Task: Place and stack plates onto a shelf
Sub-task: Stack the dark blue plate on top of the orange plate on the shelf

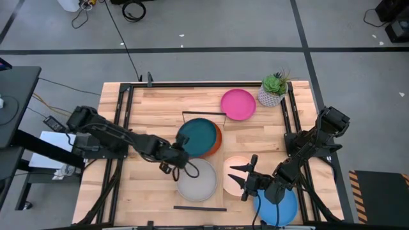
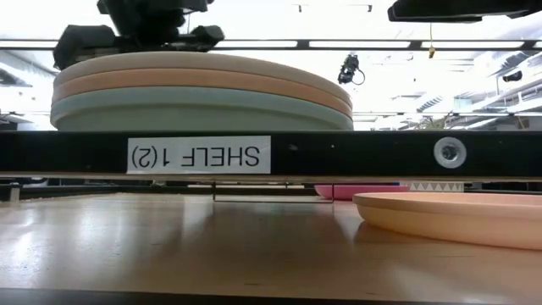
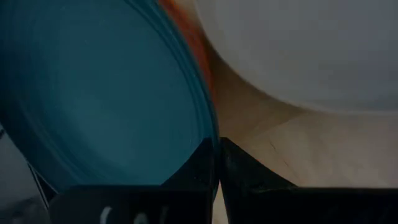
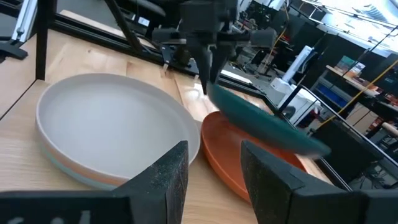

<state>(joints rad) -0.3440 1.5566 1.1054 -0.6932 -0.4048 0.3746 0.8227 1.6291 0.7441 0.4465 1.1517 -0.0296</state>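
The dark teal plate [image 1: 198,135] hangs tilted over the orange plate [image 1: 219,142], which lies on the shelf. My left gripper [image 1: 181,160] is shut on the teal plate's rim; it also shows in the right wrist view [image 4: 205,78]. A pale grey plate [image 1: 197,180] tops a stack of three on the shelf [image 2: 356,156], whose near wire bracket [image 1: 199,207] shows from above. My right gripper [image 1: 239,179] hovers open over the cream plate [image 1: 234,167] and touches nothing. The bright blue plate [image 1: 281,206] lies under my right arm, the magenta plate [image 1: 238,103] far back. My left gripper pinches the teal plate's rim [image 3: 210,127] between its two fingers [image 4: 203,65], which come from above, pointing down. The held edge [image 4: 217,94] is raised and the plate slopes down away from it over the orange plate [image 4: 227,155]. Whether the low edge touches the orange plate, I cannot tell.
A small potted plant [image 1: 273,89] stands at the table's far right corner beside the magenta plate. Black rails [image 1: 121,121] run along the table's left and right sides. The shelf's far bracket [image 1: 203,114] stands just behind the teal plate. Bare wood shows far left [image 1: 153,108].
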